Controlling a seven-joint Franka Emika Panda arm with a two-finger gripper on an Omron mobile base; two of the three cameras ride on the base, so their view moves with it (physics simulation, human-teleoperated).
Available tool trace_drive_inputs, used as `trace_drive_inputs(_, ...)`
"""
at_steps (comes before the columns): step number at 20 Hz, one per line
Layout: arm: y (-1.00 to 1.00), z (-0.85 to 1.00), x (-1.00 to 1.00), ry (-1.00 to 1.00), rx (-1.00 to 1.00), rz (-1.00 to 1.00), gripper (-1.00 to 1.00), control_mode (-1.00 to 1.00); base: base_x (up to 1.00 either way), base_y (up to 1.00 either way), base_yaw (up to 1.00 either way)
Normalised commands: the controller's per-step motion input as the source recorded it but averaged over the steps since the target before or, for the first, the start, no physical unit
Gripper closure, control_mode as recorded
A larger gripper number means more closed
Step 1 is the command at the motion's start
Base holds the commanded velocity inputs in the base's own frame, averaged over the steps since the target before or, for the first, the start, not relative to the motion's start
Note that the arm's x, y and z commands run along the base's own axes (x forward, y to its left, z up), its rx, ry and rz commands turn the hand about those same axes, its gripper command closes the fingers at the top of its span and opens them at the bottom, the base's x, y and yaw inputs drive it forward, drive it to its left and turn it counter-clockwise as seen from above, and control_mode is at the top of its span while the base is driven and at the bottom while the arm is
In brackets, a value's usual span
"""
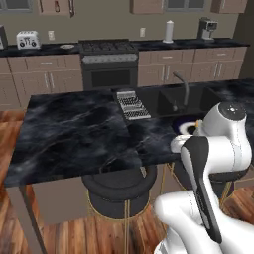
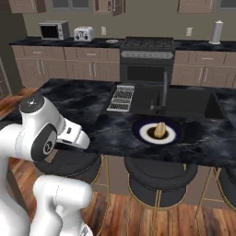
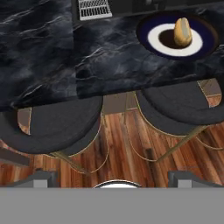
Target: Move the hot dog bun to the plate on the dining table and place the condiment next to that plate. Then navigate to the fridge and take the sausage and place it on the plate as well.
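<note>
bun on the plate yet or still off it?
On it. The hot dog bun sits in the middle of the plate on the dark counter, beside the sink.

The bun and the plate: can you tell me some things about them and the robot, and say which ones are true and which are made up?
1. The hot dog bun sits on the plate. True.
2. The plate is on the wooden floor. False: it rests on the dark marble counter, above the stools.
3. The gripper is holding the bun. False: its jaws are open and empty, away from the plate.
4. A sink with a faucet lies behind the plate. True.
5. The plate is all red. False: it is white with a dark blue rim.
</note>
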Motion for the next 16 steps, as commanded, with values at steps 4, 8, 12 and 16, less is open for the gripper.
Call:
trace_drive_inputs(4, 0.0, 0.0, 0.0, 0.0, 0.0, 0.0, -1.0, 1.0, -0.19, 1.0, -0.01)
trace_drive_inputs(8, 0.0, 0.0, 0.0, 0.0, 0.0, 0.0, -1.0, 1.0, -0.05, 1.0, -0.03)
trace_drive_inputs(12, 0.0, 0.0, 0.0, 0.0, 0.0, 0.0, -1.0, 1.0, 0.0, 1.0, -0.05)
trace_drive_inputs(16, 0.0, 0.0, 0.0, 0.0, 0.0, 0.0, -1.0, 1.0, 0.0, 1.0, -0.06)
